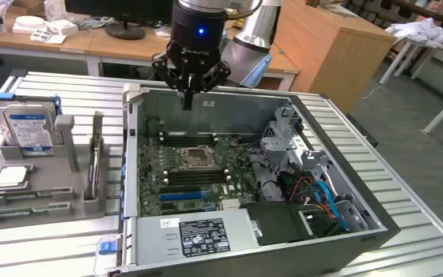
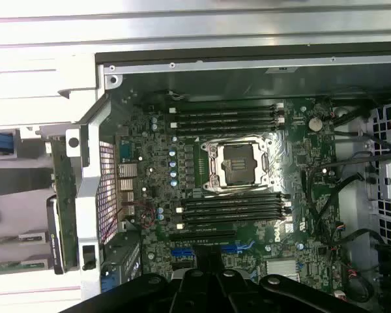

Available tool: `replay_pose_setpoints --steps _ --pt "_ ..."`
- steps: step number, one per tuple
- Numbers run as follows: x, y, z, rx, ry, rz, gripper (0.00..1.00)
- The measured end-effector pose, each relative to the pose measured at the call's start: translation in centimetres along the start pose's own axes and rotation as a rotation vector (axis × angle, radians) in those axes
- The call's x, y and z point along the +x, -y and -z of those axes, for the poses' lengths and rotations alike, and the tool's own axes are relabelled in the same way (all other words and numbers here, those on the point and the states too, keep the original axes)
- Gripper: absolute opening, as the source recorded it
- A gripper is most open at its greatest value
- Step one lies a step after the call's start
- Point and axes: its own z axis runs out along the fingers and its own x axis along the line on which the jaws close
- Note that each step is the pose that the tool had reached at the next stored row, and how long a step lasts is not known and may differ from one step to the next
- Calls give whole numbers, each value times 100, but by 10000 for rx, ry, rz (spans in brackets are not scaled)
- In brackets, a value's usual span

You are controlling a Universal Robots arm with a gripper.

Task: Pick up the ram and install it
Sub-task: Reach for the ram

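The ram (image 1: 95,161) is a thin green stick standing on edge in a slot of the grey holder (image 1: 52,199), on the exterior view's left of the open computer case (image 1: 133,173). The wrist view shows the ram (image 2: 60,212) outside the case wall. My gripper (image 1: 187,103) hangs over the back of the case, above the motherboard (image 1: 154,173), its fingers shut together with nothing between them. Black memory slots (image 1: 194,140) lie above and below the empty processor socket (image 1: 195,156); the wrist view shows those slots (image 2: 225,117) and the socket (image 2: 238,163) from overhead, beyond my gripper (image 2: 208,264).
A silver hard drive with a blue label (image 1: 27,130) stands at the holder's back, with a square silver processor (image 1: 14,176) in front of it. Inside the case are a power supply (image 1: 198,234), a drive cage (image 1: 291,135) and loose cables (image 1: 322,196). A wooden desk (image 1: 337,46) stands behind.
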Motion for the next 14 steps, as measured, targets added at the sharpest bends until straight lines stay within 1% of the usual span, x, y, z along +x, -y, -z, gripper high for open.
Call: replay_pose_setpoints --steps 6,14 --pt "5 0 3 1 -1 -2 11" --pt "61 5 3 1 0 0 11"
